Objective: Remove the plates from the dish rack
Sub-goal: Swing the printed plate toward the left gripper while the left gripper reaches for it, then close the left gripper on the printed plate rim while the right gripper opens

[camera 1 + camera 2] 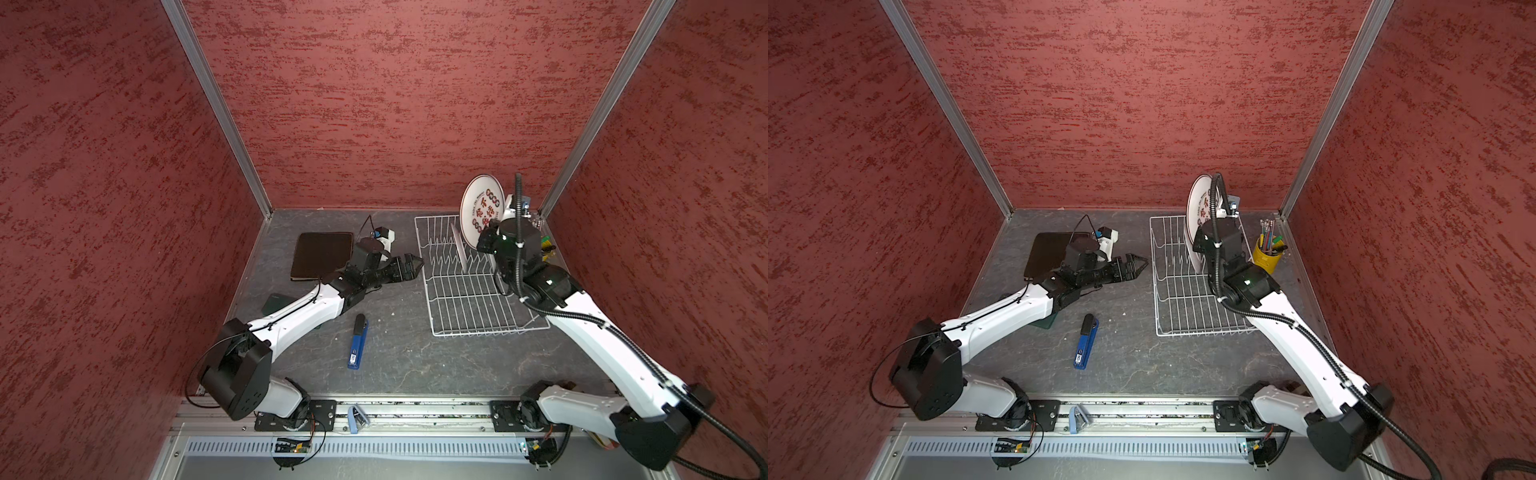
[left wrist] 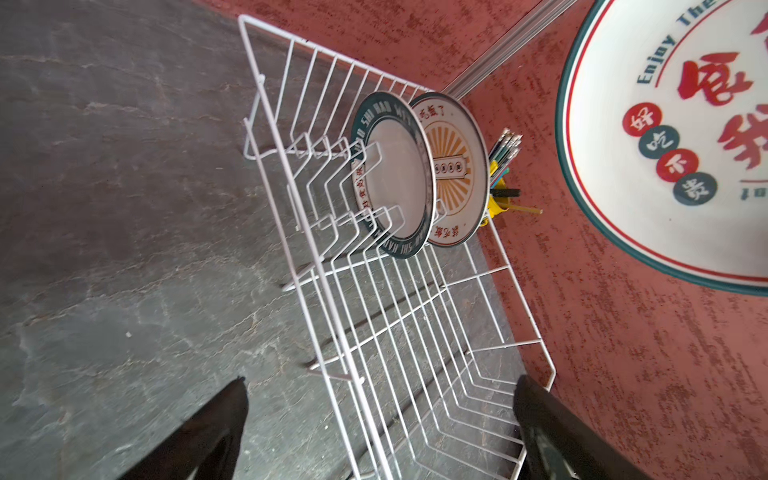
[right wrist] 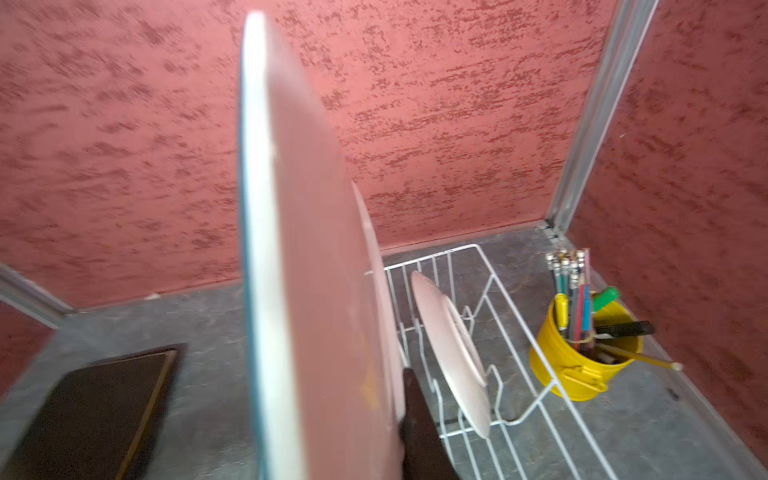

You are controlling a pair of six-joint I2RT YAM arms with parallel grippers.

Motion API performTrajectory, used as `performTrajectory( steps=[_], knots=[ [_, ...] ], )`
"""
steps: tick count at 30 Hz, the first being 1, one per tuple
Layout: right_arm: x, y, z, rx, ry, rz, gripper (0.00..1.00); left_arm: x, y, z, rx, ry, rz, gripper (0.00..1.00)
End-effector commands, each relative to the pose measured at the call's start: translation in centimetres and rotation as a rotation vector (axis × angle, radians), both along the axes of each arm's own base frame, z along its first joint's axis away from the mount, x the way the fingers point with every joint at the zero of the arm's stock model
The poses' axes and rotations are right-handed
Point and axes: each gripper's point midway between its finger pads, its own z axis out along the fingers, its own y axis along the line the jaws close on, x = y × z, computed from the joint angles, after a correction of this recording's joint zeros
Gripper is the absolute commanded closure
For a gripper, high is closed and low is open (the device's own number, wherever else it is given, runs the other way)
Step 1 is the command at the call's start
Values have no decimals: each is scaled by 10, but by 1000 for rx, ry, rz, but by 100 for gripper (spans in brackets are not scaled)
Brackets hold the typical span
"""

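We see the right pincer clamped on the bottom edge of the red-lettered plate. The plate is upright and clear above the rack, with its printed face turned toward the left arm. In the right wrist view we get its plain back, blurred, with one black finger pressed against it.

On the other side, the left pincer is spread wide and holding nothing. It hovers just beside the rack's left wall.

The rack sits on the desk toward the back right corner. Two plates stand on edge between its prongs at the far end, the dark-rimmed plate in front and the sunburst plate right behind it.

At back left a dark notebook lies flat on the desk. We can't tell if anything lies under it.

There's a blue stapler mid-desk, and a yellow cup of pens beside the rack's right wall.
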Motion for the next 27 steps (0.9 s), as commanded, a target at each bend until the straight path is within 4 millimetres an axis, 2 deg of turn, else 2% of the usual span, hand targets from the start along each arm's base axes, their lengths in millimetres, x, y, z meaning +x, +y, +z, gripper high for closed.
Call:
performTrajectory(
  steps=[1,4,7,16,20,27],
  knots=[
    [-5,36,28,238,-108,187,100,5,-12,35,-150,-101,-38,0],
    [-17,52,30,347,-125,304,100,1,-15,46,-209,-144,-61,0],
    [-23,56,27,391,-124,337,100,-4,-14,56,-264,-193,-68,0],
    [-21,67,-1,483,-83,382,100,-2,-1,74,-421,-199,-49,1],
    [-23,67,-8,532,-71,404,100,1,4,71,-449,-197,-12,2],
    [-27,73,-20,624,-31,462,100,4,-3,65,-546,-178,-41,9]
  ],
)
